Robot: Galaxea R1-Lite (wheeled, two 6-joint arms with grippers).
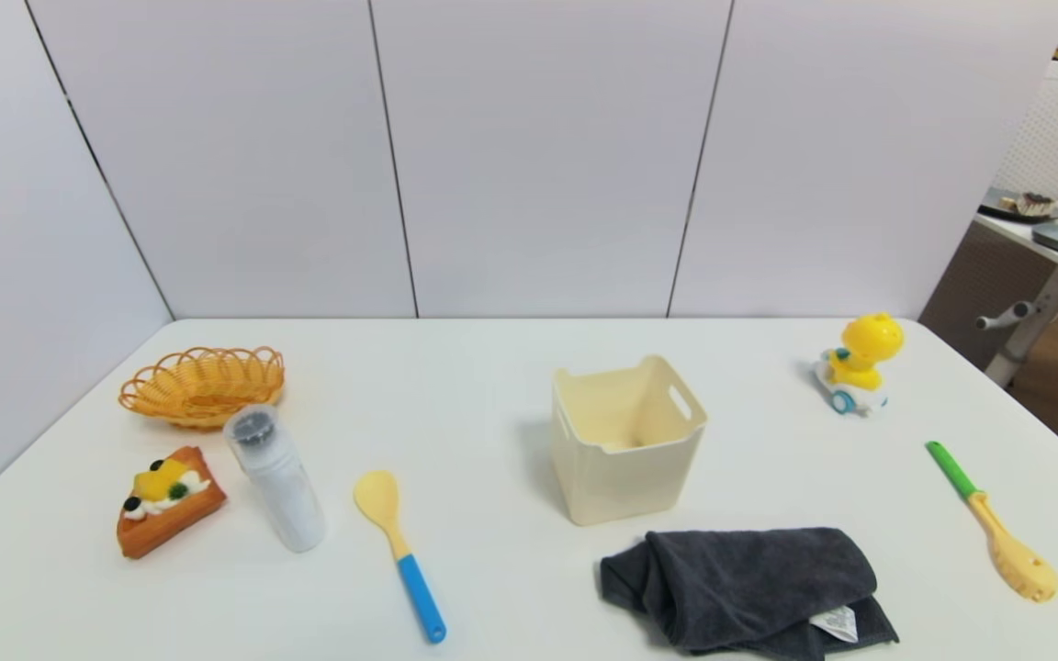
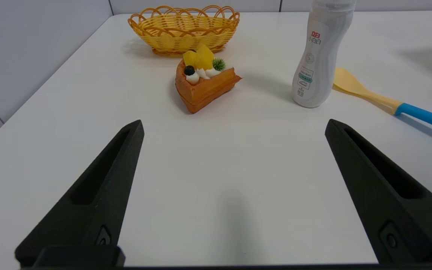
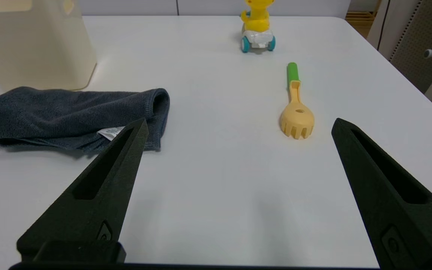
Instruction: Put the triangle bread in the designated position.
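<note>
The triangle bread [image 1: 168,500] is an orange-brown wedge topped with white cream, yellow fruit and dark berries. It lies on the white table at the near left, in front of the orange woven basket [image 1: 203,385]. In the left wrist view the bread [image 2: 204,84] rests well ahead of my left gripper [image 2: 234,129], which is open and holds nothing. My right gripper [image 3: 238,127] is open too, over bare table between the dark cloth [image 3: 69,116] and a yellow fork-spoon [image 3: 296,112]. Neither arm shows in the head view. The designated position has no mark of its own.
A white bottle [image 1: 275,477] stands just right of the bread, then a yellow spoon with a blue handle [image 1: 399,549]. A cream bin [image 1: 625,439] sits mid-table, with a dark grey cloth [image 1: 749,588] in front. A yellow toy duck car [image 1: 858,364] and a green-handled scoop [image 1: 993,521] lie right.
</note>
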